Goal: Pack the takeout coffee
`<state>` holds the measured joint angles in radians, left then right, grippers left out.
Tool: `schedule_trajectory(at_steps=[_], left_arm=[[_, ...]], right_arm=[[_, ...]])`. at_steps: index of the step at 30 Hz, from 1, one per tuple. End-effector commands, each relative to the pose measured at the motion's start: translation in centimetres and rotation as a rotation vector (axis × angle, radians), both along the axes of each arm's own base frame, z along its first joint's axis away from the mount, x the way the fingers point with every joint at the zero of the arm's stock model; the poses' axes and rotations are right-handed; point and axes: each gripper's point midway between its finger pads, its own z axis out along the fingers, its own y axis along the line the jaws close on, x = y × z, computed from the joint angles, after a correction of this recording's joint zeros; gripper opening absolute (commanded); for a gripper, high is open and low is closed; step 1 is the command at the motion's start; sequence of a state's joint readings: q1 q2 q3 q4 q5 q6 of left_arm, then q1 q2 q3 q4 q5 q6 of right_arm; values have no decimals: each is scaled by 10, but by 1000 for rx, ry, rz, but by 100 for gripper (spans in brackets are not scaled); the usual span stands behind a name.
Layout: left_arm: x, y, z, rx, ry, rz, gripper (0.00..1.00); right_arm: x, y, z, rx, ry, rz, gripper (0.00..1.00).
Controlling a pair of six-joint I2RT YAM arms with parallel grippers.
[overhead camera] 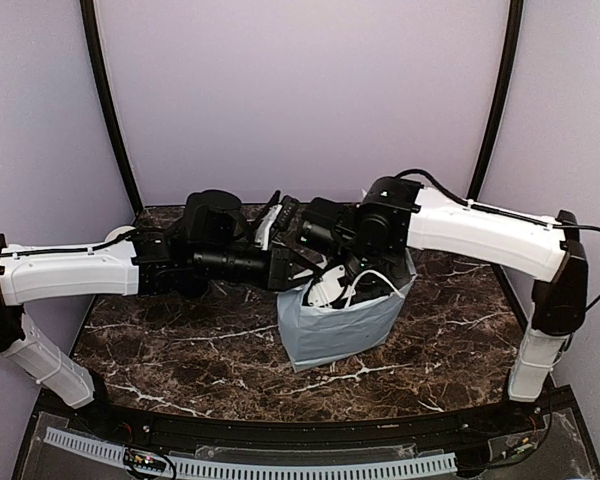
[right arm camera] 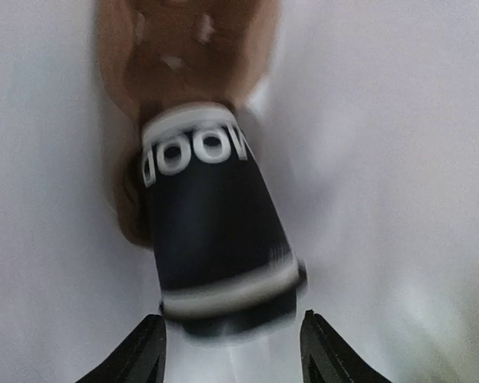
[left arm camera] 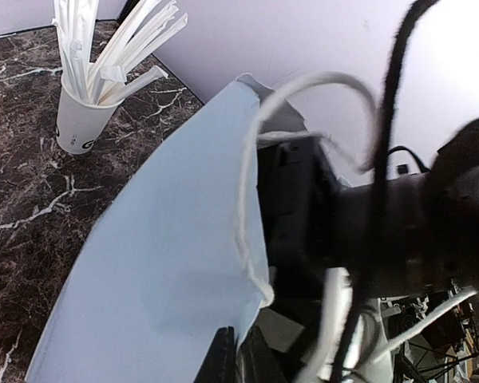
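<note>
The takeout coffee (right arm camera: pixel 211 223), a dark paper cup with white lettering and a black lid, lies tilted inside the pale blue paper bag (overhead camera: pixel 340 325), its lid end toward the camera. In the right wrist view my right gripper (right arm camera: pixel 233 347) is down in the bag. Its jaws stand part shut on either side of the lid with no clear gap to either finger. The cup's base rests against a brown thing (right arm camera: pixel 184 48) deeper in the bag. My left gripper (left arm camera: pixel 239 351) is shut on the bag's (left arm camera: pixel 168 263) top edge, pinching the paper wall.
A white cup of white sticks (left arm camera: pixel 80 120) stands on the dark marble table (overhead camera: pixel 180 350) beyond the bag. The bag's white cord handle (left arm camera: pixel 303 88) loops over the right arm (overhead camera: pixel 480 230). Both arms meet above the bag at the table's middle.
</note>
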<state>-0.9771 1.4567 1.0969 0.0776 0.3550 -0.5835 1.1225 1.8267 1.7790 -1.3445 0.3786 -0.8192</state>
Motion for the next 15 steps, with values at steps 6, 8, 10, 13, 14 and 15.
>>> schedule_trajectory(at_steps=[6, 8, 10, 13, 14, 15], left_arm=[[-9, -1, 8, 7, -15, -21, 7], [-6, 1, 10, 13, -29, -7, 8], [-5, 4, 12, 16, -39, 0, 8], [-6, 7, 18, 9, -56, 2, 8], [-5, 8, 18, 10, -62, 7, 9], [-5, 9, 21, 8, -68, 10, 9]], right_arm=[[-26, 27, 101, 266, -137, 96, 59], [-27, 25, 111, 270, -171, 106, 59], [-27, 23, 122, 280, -209, 117, 60], [-21, 20, 135, 290, -287, 123, 60], [-19, 18, 139, 294, -310, 121, 60], [-16, 17, 143, 296, -331, 119, 60]])
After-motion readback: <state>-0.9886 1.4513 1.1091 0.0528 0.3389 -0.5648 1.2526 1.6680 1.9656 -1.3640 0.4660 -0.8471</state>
